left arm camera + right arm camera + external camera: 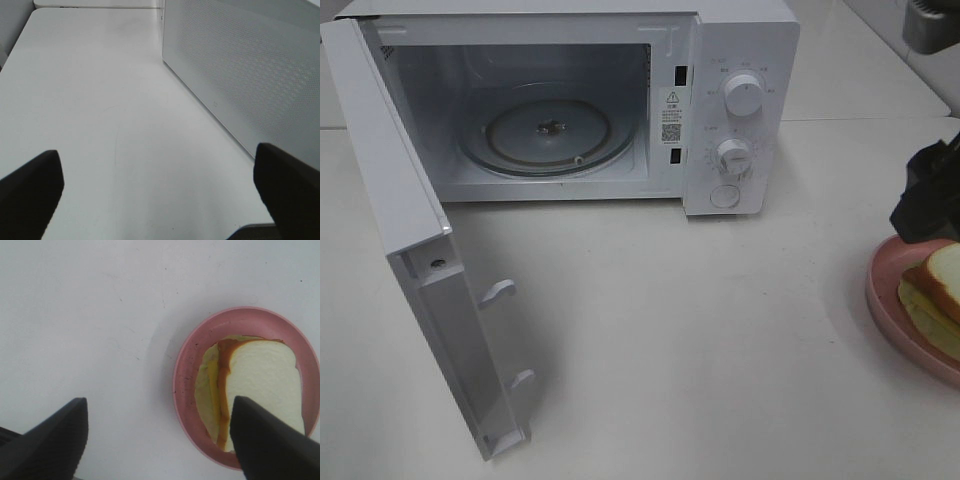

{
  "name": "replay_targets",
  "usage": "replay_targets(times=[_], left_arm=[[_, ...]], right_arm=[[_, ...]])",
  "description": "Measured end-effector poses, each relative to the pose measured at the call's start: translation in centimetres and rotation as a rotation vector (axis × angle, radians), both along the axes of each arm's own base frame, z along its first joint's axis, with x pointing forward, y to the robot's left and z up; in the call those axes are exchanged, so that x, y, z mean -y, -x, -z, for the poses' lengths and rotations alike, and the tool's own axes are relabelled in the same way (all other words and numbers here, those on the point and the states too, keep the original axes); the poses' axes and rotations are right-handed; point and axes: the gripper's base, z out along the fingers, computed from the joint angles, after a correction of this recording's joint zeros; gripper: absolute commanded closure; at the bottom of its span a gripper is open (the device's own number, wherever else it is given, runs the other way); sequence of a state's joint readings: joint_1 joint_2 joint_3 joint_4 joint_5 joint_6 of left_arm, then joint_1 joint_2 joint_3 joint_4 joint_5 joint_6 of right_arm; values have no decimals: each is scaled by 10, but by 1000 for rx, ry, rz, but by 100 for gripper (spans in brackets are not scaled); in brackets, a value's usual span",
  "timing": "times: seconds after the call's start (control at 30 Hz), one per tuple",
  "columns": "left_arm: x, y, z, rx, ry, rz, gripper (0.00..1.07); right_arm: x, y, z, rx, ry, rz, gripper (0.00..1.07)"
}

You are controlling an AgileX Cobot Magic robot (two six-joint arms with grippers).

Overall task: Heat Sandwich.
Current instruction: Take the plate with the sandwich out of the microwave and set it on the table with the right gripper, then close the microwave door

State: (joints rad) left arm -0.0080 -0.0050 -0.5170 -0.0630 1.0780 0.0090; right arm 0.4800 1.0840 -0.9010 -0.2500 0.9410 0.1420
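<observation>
Right claw [155,440], jaws spread, hovers above the sandwich [260,385] lying on a pink plate [187,365]. Left claw [160,190] also spread. Microwave [740,110] door open, glass turntable [548,135] bare.

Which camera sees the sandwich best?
The right wrist view: the sandwich lies nearly whole on its pink plate, seen from above. The exterior high view catches only part of it at the frame's edge. The left wrist view shows none.
</observation>
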Motion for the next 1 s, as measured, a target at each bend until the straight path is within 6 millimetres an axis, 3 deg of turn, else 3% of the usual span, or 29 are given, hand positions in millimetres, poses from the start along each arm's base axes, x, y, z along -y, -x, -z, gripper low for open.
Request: replay_targets(times=[0.33,0.57,1.0], left_arm=[[0,0,0,0,0,0,9],[0,0,0,0,0,0,9],[0,0,0,0,0,0,9]], right_arm=[[19,36,-22,125,-59,-1,31],[48,85,-10,219,-68,-3,31],[66,129,7,221,-159,79,31]])
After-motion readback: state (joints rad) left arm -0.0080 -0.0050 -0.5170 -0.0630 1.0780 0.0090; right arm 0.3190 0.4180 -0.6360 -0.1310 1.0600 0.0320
